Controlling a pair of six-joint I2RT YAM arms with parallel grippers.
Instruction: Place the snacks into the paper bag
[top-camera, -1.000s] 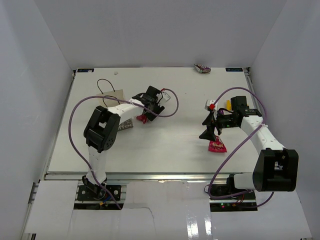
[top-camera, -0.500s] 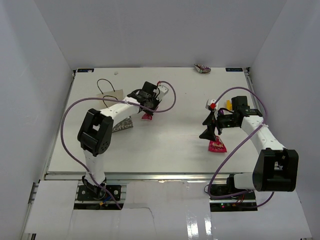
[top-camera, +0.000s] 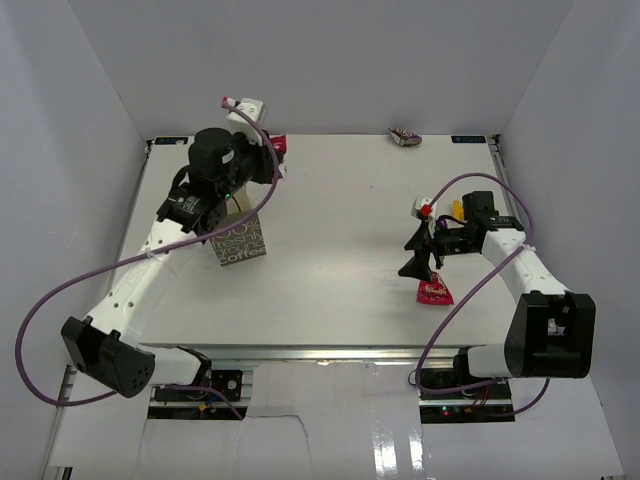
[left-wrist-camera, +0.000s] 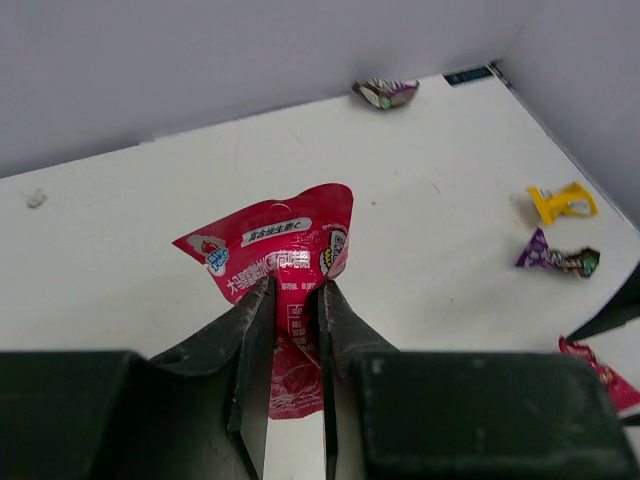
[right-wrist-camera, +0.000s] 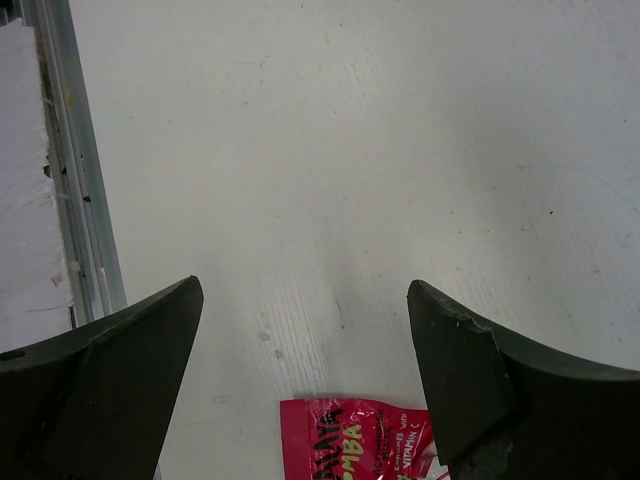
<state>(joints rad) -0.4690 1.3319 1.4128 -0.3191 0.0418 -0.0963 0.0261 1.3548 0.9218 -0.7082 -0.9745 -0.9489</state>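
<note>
Paper bag (top-camera: 240, 242) next: holding a pink-red snack (left-wrist-camera: 285, 250) pinched in the left gripper (left-wrist-camera: 295, 290), needing lowering inside, with right gripper (right-wrist-camera: 302, 290) gaping empty.

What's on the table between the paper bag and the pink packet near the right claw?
Nothing. In the top view, the table between the paper bag and the pink packet is bare.

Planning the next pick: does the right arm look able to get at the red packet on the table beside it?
Probably yes: the right gripper is open close by the red packet, which lies on the table with nothing covering it.
</note>
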